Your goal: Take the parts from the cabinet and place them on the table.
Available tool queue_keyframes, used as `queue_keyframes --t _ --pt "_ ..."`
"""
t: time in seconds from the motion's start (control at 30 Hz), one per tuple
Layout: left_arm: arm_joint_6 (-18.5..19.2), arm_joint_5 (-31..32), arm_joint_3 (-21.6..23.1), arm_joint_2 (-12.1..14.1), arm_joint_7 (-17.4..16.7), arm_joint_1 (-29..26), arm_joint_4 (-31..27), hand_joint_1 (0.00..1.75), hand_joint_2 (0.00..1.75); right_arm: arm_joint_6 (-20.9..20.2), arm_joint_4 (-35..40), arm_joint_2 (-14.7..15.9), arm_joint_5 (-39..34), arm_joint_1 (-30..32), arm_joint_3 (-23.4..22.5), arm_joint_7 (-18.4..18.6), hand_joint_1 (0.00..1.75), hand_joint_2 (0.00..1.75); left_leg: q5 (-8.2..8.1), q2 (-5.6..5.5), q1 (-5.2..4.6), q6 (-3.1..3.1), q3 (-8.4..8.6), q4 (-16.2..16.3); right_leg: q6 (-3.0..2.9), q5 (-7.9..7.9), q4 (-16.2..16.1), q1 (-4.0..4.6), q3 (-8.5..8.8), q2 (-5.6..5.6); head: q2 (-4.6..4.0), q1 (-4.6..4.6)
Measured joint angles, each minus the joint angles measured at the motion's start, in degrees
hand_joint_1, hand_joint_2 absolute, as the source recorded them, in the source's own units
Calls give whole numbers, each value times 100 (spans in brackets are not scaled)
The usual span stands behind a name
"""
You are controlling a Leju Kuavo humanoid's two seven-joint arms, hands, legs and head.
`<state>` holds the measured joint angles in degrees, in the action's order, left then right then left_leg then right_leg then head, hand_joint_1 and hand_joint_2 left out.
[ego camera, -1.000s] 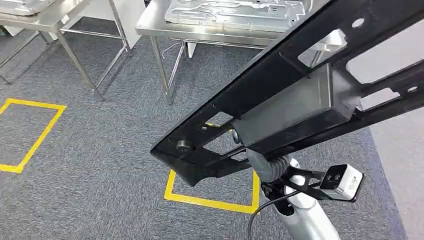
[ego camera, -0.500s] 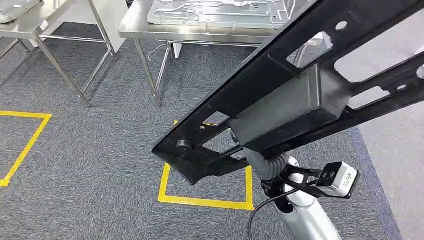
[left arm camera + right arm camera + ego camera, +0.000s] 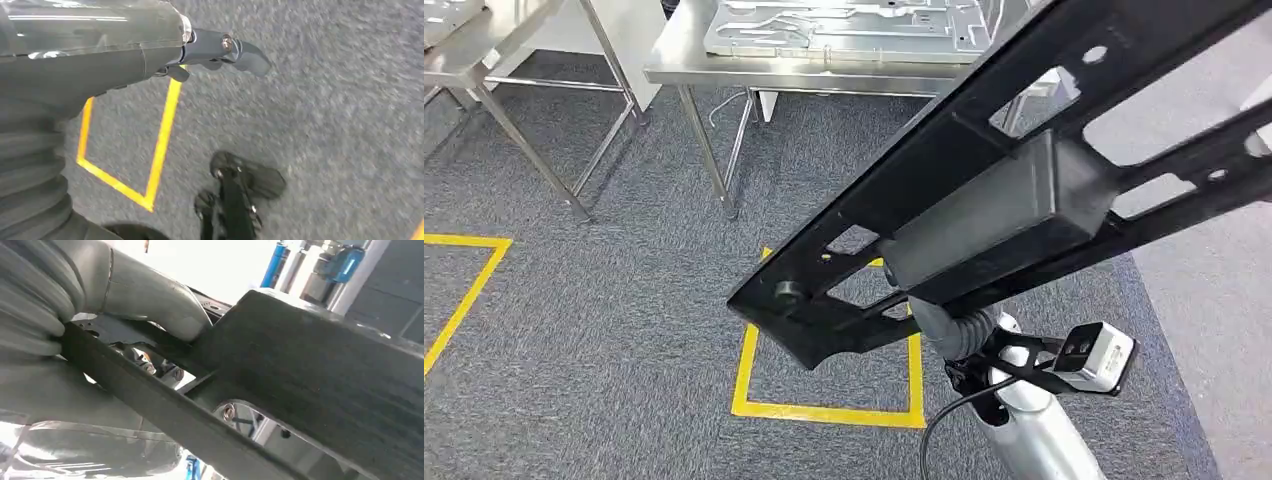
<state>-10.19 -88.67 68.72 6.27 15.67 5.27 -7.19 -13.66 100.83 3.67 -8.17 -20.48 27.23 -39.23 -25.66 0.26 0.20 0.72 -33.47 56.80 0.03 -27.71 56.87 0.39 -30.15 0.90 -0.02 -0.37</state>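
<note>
Now your view has swung: the steel surface sits nearer than a second ago, so you're closing on the drop-off. Your right hand grips the black part, carried above the carpet; your left hand hangs empty, fingers curled.

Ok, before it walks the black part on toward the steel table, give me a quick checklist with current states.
1. Part held: ok. The right hand grips the black frame part, its thumb wrapped over an edge.
2. Part clear of floor: ok. Its low end hangs above the grey carpet.
3. Table ahead: ok. The steel table stands in front, beyond the yellow floor square.
4. Free spot on table: cannot tell. A light metal panel already covers the part in view.
5. Left hand free: ok. The left hand holds nothing, hanging over the carpet.
6. Far end of part: cannot tell. It runs out of frame.
</note>
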Motion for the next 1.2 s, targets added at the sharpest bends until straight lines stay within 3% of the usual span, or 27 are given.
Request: queue_keyframes --t 0.07,0.1,0.2,0.23,0.27,0.33,0.37,0.4,0.43,0.5,0.53,0.57,0.6,0.63,0.67,0.7,0.73,0.77,0.8,0.83,0.87,0.9,0.97,1.03,1.1,1.13,1.2 --pt "0 0 7 -2 -2 1 0 0 175 0 0 0 0 -13 0 -2 175 175 2 -10 31 43 161 -93 54 -39 142 -28 -28 -22 0 2" --pt "0 -2 7 0 -2 12 0 0 175 0 -2 0 -2 -46 0 -2 175 175 -41 -11 29 83 210 -118 62 -92 430 -26 -198 -25 0 2" --pt "-7 -7 7 0 -2 9 0 0 175 -15 -13 0 -4 -19 0 -7 175 175 -176 -11 24 89 331 -119 131 -518 1715 -55 -1098 -25 0 0" --pt "-9 -9 7 0 -2 -6 0 0 175 -28 -22 2 -4 3 0 -7 175 175 -236 -14 25 81 406 -119 130 -531 1850 -69 -1282 -28 0 0" --pt "-9 -11 7 0 0 -17 0 0 175 -35 -28 2 -7 14 0 -7 175 175 -295 -14 26 70 495 -119 141 -441 1721 -83 -1318 -33 0 0" --pt "-18 -17 9 0 2 -18 0 0 175 -59 -31 2 -7 14 -2 -7 175 175 -425 -14 26 40 708 -119 134 0 915 -114 -1113 -59 0 0" --pt "-24 -20 9 0 4 -17 0 0 175 -70 -31 2 -7 16 -2 -9 175 175 -512 -12 26 20 798 -119 123 440 417 -117 -981 -86 0 2" --pt "-26 -24 9 0 9 -4 0 0 175 -79 -42 4 -9 20 -9 -9 175 175 -599 -7 17 -15 898 -79 104 802 124 -89 -967 -118 0 2" --pt "-35 -26 9 0 13 -1 -2 0 175 -76 -52 2 -15 26 -13 -9 175 175 -652 -22 23 -59 894 -125 50 611 145 -44 -921 -120 0 4" --pt "-44 -26 11 0 13 7 0 0 175 -68 -39 4 -22 12 -33 -13 175 175 -665 -3 46 -144 1017 -83 -48 580 125 -17 -836 -75 0 -2" --pt "-57 -26 13 -2 13 26 -2 0 175 -63 -31 4 -24 -15 -33 -11 175 175 -576 -3 59 -179 981 58 -98 533 111 -15 -759 -59 0 0" --pt "-59 -26 13 -7 13 48 -2 0 175 -66 -2 2 -26 -21 -35 -11 175 175 -499 -5 71 -197 816 358 -133 500 73 -36 -663 -60 0 0" --pt "-59 -26 15 -15 15 63 -2 0 175 -66 2 2 -31 -41 -39 -15 175 175 -397 -8 71 -210 566 800 -171 445 61 -37 -588 -63 0 -2" --pt "-65 -26 17 -17 15 65 -2 0 175 -63 2 0 -37 -45 -37 -15 175 175 -458 -9 79 -227 270 1219 -189 388 57 -36 -531 -62 0 0" --pt "-76 -26 22 -15 15 53 -2 0 175 -63 2 2 -44 -35 -37 -13 175 175 -686 -9 78 -246 -9 1553 -199 325 57 -32 -468 -55 0 0" --pt "-83 -28 24 -15 15 35 -2 0 175 -61 2 2 -44 -22 -37 -9 175 175 -1017 -8 78 -253 -260 1782 -210 257 57 -23 -397 -43 0 -2" --pt "-90 -31 30 -11 15 16 0 0 175 -57 2 2 -59 -12 -37 -9 175 175 -1268 -8 78 -251 -439 1846 -211 194 57 -14 -315 -22 0 -2" --pt "-90 -31 42 -9 15 6 -2 0 175 -57 2 2 -68 -9 -37 -11 175 175 -1344 -8 78 -232 -527 1736 -207 124 57 -7 -222 -7 0 0" --pt "-90 -33 57 -9 17 3 -2 0 175 -55 2 2 -77 -9 -37 -11 175 175 -1212 -9 71 -198 -526 1458 -205 52 57 -1 -121 -3 0 0" --pt "-90 -33 66 -7 22 4 -2 0 175 -55 2 2 -81 -9 -37 -11 175 175 -898 -9 57 -160 -464 1070 -198 -17 57 5 -23 -3 0 -2" --pt "-90 -33 74 -2 28 1 -2 0 175 -55 2 2 -85 -9 -39 -11 175 175 -430 -8 35 -107 -383 631 -189 -85 55 10 64 -5 0 -2" --pt "-90 -35 87 13 33 -9 4 0 175 -50 2 4 -92 -8 -39 -11 175 175 170 -6 -12 -35 -355 218 -176 -145 51 4 110 -4 0 0" --pt "-90 -35 105 24 35 -16 7 0 175 -46 2 7 -96 11 -42 -9 175 175 158 -48 -42 -20 -314 176 -89 -250 26 24 149 40 0 -2" --pt "-87 -35 111 26 48 -6 7 0 175 -28 9 9 -96 22 -48 -20 175 175 174 -54 -25 63 -232 113 -7 -183 107 29 202 40 0 0" --pt "-77 -35 118 15 63 5 7 0 175 -2 26 15 -96 34 -63 -33 175 175 153 -59 12 118 -91 63 59 -259 369 22 134 0 0 0" --pt "-77 -35 120 18 70 10 7 0 175 7 31 20 -96 27 -74 -46 175 175 121 -59 11 136 -69 63 102 -385 738 2 -85 -14 0 0" --pt "-74 -35 131 17 79 7 7 0 175 20 31 31 -94 73 -79 -63 175 175 43 -60 9 140 -24 64 151 -817 1559 -43 -649 -20 0 0"
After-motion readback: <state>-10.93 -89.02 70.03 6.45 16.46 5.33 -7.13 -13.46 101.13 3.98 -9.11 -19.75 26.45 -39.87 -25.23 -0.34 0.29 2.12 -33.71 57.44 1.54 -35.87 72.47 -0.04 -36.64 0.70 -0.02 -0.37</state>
